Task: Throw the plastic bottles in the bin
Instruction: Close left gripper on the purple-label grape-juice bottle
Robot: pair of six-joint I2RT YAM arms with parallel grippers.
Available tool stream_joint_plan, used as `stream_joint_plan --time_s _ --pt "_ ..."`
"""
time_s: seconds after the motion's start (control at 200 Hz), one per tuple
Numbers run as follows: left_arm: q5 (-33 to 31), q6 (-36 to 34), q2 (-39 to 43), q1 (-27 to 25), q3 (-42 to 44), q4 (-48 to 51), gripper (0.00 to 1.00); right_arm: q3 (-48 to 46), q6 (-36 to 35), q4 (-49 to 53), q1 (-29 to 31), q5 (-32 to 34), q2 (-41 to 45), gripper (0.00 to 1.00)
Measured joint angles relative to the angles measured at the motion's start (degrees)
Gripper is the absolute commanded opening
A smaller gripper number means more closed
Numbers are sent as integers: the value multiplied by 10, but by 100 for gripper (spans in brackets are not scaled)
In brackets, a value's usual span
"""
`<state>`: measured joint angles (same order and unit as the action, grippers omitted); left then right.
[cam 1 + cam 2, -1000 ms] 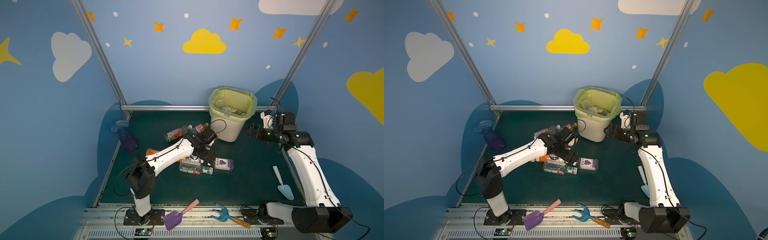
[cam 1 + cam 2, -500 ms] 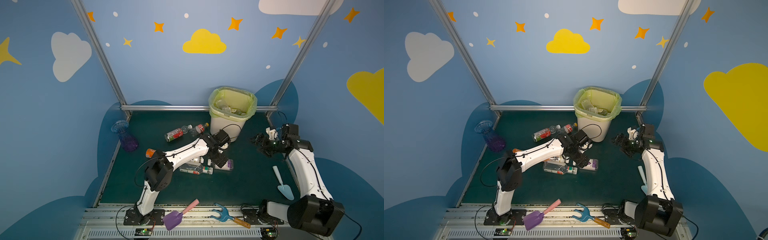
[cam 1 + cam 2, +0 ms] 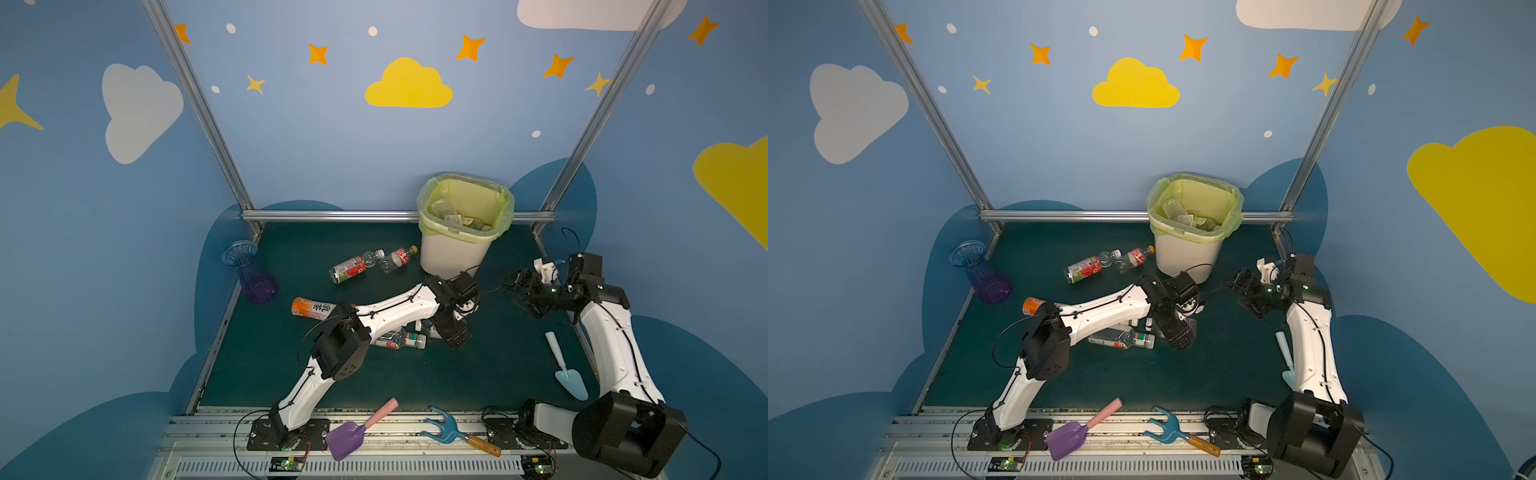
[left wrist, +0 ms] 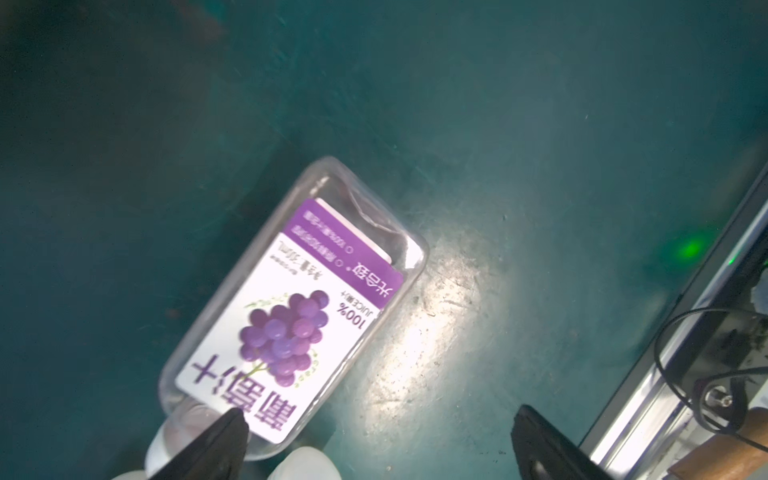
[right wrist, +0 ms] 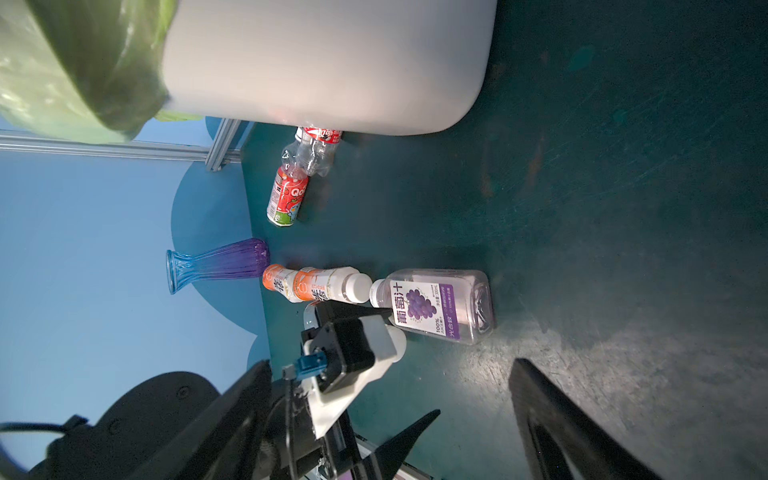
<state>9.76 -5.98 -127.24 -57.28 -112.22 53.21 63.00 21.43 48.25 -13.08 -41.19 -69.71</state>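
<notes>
The left gripper [image 4: 380,415] is being held spread wide over the grape-label bottle [image 4: 291,307] lying on the mat [image 4: 540,124] near the bin [image 3: 451,257], apparently for grasping, with the right gripper [image 3: 513,293] likewise spread and empty.

Top views: mounted high above the near edge, facing down toward the far wall [image 3: 374,158], distant, both covering the whole desk [image 3: 478,374] and bin [image 3: 451,257] | Left wrist: very close, looking down on the grape-label bottle [image 4: 291,316] | Right wrist: low, rolled sideways, facing left across the desk; shares that bottle and the bin.
</notes>
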Motion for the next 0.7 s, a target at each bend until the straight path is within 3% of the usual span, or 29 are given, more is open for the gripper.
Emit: stream_joint_plan --time_s 0.436,0.701 --pt "-76 -44 -34 -2 -23 -15 100 -23 -4 0 -35 -16 37 90" --pt "-90 -67 -70 -2 -68 -16 100 -39 -2 0 -50 -20 42 90"
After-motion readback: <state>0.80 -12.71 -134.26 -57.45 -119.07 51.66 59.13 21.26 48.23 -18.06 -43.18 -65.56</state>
